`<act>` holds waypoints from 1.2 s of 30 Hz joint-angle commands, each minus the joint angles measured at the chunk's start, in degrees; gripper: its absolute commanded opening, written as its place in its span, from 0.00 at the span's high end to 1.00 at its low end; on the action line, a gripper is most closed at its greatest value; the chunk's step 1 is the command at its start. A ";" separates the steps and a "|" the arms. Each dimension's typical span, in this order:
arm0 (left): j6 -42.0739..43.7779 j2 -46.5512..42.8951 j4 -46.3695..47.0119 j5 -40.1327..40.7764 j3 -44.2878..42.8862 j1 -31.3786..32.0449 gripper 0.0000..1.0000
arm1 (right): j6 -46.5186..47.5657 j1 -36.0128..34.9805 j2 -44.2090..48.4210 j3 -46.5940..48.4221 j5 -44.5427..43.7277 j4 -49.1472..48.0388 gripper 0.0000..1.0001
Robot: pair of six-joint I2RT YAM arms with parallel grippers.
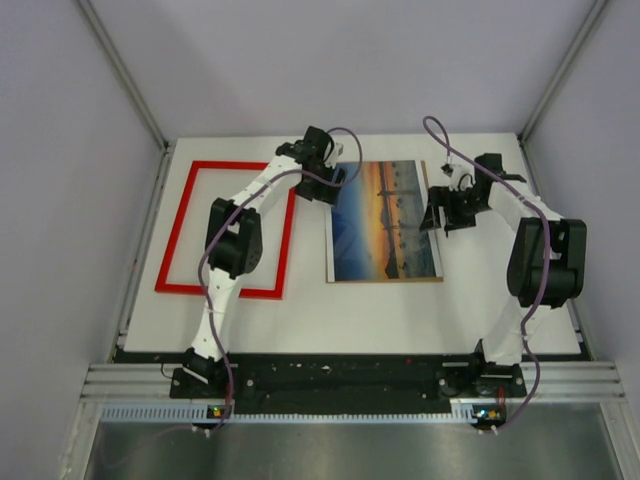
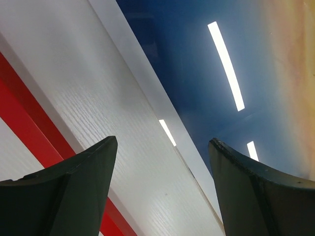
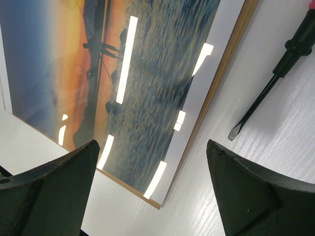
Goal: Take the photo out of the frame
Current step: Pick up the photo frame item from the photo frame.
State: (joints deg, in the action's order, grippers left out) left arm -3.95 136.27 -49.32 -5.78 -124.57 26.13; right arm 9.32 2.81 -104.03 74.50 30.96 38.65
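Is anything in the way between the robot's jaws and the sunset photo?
Nothing visible. The photo lies face up, apart from the red frame on its left. The left jaws hang open over its left edge, the right jaws over its right edge. A screwdriver lies beside it, off the photo.

One frame [image 1: 176, 225], one photo [image 1: 385, 220], one backing board [image 3: 211, 96], one screwdriver [image 3: 273, 78].

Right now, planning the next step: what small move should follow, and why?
Probably lower the open left pincer onto the left edge of the photo and pinch it: the frame already lies apart, but the photo rests on the backing board.
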 commanded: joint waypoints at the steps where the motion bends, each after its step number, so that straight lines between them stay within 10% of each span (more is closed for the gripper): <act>1: -1.50 -2.23 2.74 -1.87 1.87 0.15 0.19 | 1.49 0.62 2.25 -0.49 1.47 -0.60 0.11; 36: -2.65 3.74 3.97 -2.83 3.11 0.33 0.24 | 2.19 1.41 -2.41 -1.64 3.05 -0.60 0.26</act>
State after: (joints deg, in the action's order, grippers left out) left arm -6.00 138.52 -46.13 -6.94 -121.38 26.30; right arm 10.52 3.86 -105.54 72.77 32.71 38.81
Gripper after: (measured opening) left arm 0.781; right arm 0.758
